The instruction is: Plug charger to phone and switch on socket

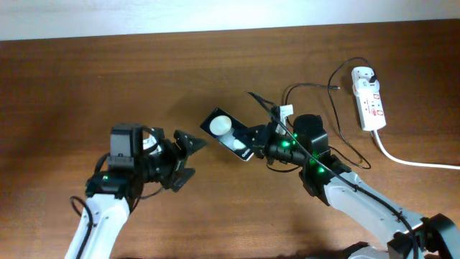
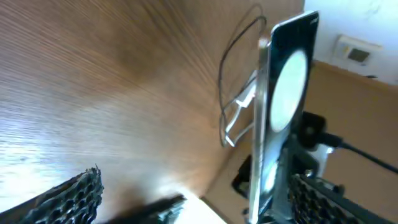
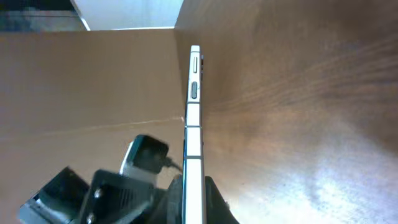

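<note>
Clamping the phone point(image 1: 224, 132) by one end, seemingly across its flat faces, above the bench point(image 1: 108, 72), the right fingers point(image 1: 259, 138) hold something stiff, slick and breakable, while the left fingers point(image 1: 188, 141) gape wide and empty nearby.

The phone point(image 1: 224, 129) sits near the middle of the table point(image 1: 108, 72), its 4 o'clock end clamped in the right gripper point(image 1: 257, 147). The left gripper point(image 1: 188, 155) lies just beside the phone at 8 o'clock, apart from it. The socket point(image 1: 368, 99) lies well apart at 2 o'clock. The charger point(image 1: 316, 85) loops between phone and socket. The socket's cord point(image 1: 410, 160) trails off towards 4 o'clock.
</note>
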Robot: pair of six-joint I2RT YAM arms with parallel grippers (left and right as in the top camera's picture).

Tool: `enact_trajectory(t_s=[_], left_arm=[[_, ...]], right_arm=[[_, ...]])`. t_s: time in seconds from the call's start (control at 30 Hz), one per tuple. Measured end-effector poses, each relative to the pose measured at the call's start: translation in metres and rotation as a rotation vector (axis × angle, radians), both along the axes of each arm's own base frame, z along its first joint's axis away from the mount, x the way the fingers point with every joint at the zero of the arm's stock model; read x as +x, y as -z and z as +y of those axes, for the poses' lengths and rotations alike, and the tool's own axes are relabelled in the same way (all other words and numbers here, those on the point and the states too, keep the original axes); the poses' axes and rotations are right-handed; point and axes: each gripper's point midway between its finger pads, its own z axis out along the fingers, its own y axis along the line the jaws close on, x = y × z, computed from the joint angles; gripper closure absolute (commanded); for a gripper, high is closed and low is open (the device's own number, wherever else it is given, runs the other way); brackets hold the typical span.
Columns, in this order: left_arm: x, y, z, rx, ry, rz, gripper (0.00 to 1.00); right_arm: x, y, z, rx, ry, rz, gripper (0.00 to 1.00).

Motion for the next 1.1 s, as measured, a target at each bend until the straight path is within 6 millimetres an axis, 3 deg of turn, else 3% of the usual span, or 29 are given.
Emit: enact_trajectory(t_s=[0.1, 0.27, 0.47, 0.67, 0.73, 0.77, 0.87, 0.9, 1.0, 1.1], left_arm=[[0.014, -0.006, -0.008, -0.104, -0.046, 0.043, 0.01], [0.021, -0.014, -0.010, -0.164, -0.097, 0.080, 0.13], [0.020, -0.011, -0.009, -0.185, -0.138, 0.143, 0.70], [0.023, -0.007, -0.006, -0.169, -0.172, 0.151, 0.81], [0.023, -0.007, -0.006, -0.165, -0.175, 0.149, 0.90], [0.024, -0.007, -0.006, -0.162, -0.174, 0.142, 0.99], [0.027, -0.011, -0.005, -0.162, -0.173, 0.112, 1.00], [0.027, -0.011, -0.005, -0.162, -0.173, 0.113, 1.00], [0.026, -0.008, -0.005, -0.153, -0.181, 0.128, 1.00], [0.036, 0.003, 0.010, -0.016, -0.187, 0.014, 1.00]], right_arm=[[-0.014, 0.005, 0.015, 0.042, -0.003, 0.133, 0.96], [-0.037, 0.007, 0.043, 0.097, -0.006, 0.294, 0.96], [-0.044, 0.006, 0.059, 0.143, 0.065, 0.395, 0.96], [-0.040, -0.007, 0.062, 0.190, 0.067, 0.362, 0.96], [-0.040, -0.007, 0.062, 0.199, 0.074, 0.381, 0.96], [-0.040, -0.007, 0.062, 0.206, 0.081, 0.395, 0.96], [-0.038, -0.008, 0.061, 0.256, 0.115, 0.483, 0.96], [-0.038, -0.008, 0.061, 0.256, 0.115, 0.485, 0.93], [-0.041, -0.007, 0.062, 0.223, 0.083, 0.433, 0.64], [-0.049, 0.004, 0.064, 0.110, 0.008, 0.308, 0.46]])
